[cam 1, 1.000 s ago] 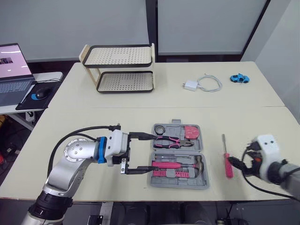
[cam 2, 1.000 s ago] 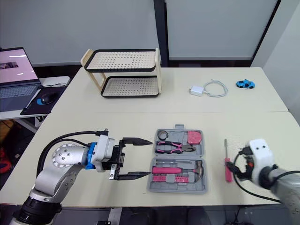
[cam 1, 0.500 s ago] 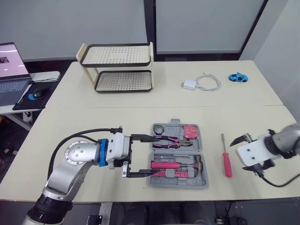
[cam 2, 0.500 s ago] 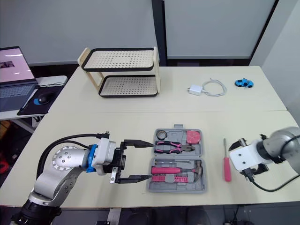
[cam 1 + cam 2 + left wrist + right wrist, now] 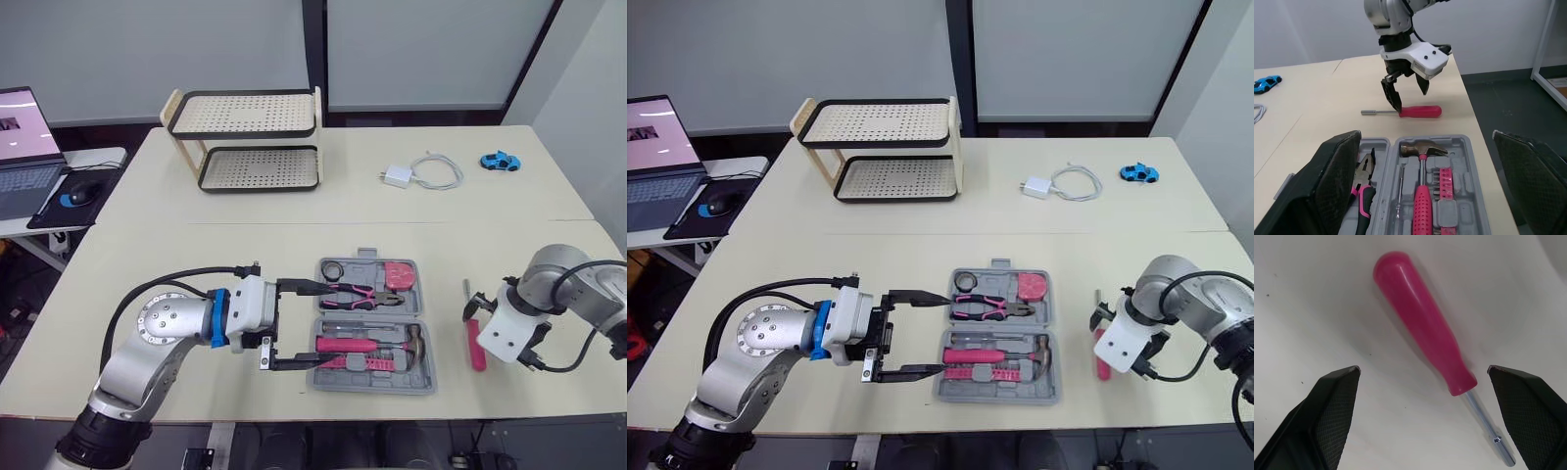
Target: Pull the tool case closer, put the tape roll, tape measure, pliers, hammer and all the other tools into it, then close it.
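Note:
The grey tool case (image 5: 427, 335) lies open at the front middle of the table. Inside it are a tape roll (image 5: 335, 270), a pink tape measure (image 5: 399, 276), pliers (image 5: 358, 293) and a pink-handled hammer (image 5: 367, 343). My left gripper (image 5: 315, 324) is open, one fingertip at each end of the case's left edge. A pink-handled screwdriver (image 5: 476, 350) lies on the table to the right of the case. Just above its handle (image 5: 1422, 330) hangs my right gripper (image 5: 1406, 93), open and pointing down, a finger on each side.
A two-tier shelf (image 5: 245, 142) stands at the back left. A white charger with its cable (image 5: 421, 174) and a blue toy car (image 5: 500, 161) lie at the back right. A laptop (image 5: 24, 137) and a mouse (image 5: 76, 196) sit on a side table to the left.
My right gripper has turned far round and come down a little and now hangs over the screwdriver, pointing down. The left gripper has edged a little closer to the case.

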{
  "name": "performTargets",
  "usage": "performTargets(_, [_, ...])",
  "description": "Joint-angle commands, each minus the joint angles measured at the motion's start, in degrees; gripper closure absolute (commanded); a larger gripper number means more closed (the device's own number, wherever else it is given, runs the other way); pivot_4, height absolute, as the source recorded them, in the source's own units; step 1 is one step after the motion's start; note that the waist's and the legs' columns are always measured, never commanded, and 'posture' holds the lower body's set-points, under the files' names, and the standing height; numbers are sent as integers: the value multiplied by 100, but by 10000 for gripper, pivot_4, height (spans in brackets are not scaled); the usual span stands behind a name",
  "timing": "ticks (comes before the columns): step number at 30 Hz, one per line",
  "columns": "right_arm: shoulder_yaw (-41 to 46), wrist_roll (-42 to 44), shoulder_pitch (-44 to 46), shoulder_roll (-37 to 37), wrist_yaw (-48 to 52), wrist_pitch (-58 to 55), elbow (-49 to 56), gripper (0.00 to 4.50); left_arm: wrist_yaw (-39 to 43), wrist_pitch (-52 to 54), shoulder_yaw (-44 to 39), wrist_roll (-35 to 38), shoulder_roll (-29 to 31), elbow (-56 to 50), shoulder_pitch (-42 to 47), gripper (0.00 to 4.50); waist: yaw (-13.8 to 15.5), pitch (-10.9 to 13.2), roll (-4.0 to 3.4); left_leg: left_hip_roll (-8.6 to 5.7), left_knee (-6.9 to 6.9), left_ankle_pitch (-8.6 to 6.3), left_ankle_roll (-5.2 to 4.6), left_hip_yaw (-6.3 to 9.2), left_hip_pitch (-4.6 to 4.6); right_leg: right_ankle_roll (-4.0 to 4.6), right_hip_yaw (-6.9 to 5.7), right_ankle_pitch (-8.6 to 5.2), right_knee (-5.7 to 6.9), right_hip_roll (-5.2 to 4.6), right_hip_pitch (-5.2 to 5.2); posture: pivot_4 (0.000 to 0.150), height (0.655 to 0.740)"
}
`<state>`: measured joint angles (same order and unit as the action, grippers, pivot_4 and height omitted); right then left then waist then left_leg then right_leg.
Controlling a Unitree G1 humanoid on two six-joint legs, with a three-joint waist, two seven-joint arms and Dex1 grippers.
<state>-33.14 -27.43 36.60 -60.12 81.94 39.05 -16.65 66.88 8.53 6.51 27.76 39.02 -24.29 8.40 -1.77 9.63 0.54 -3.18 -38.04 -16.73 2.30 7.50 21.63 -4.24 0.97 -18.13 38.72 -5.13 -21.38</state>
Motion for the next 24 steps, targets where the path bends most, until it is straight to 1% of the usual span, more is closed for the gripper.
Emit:
performTargets(1, [-129,-293,338,223,-98,349,-463,175,-52,17,17,-22,17,-187,13,0,-1,0,0,0,0,0,0,0,0,0,1,0,1,0,0,1500,7400])
performTargets(9, [-480,-793,874,744,-401,863,-1440,175,-88,0,66,-98,4,-203,-16,0,-6,0,0,-2,-1,2,3,0,-1,1,2,0,5,0,-2,1500,7400])
performTargets(10, [-504,-842,911,785,-442,913,-1539,3937,-94,-2,71,-111,-2,-207,-23,0,-7,0,0,-2,-1,2,3,0,-1,1,2,0,5,0,-2,1500,7400])
performTargets(11, [-526,-889,938,809,-471,972,-1614,5871,-101,0,75,-118,-5,-211,-29,0,-7,0,0,-2,-1,2,4,1,-2,1,1,0,6,0,-1,1500,7400])
performTargets(18, [-567,-1017,957,872,-695,1178,-1876,31917,-154,-33,105,-154,-29,-174,-42,0,18,-1,0,-5,-2,2,4,3,-3,1,1,0,7,-2,1,1500,7400])
performTargets(20, [-545,-995,905,818,-713,1215,-1847,38393,-165,-39,115,-161,-41,-172,-44,0,23,-1,1,-7,-3,2,4,4,-3,1,1,1,7,-3,2,1500,7400])
performTargets(24, [-335,-642,752,540,-513,1086,-1532,38874,-162,-69,127,-181,-65,-145,-57,0,27,-1,0,-7,-3,2,4,5,-3,1,0,1,7,-4,2,1500,7400])
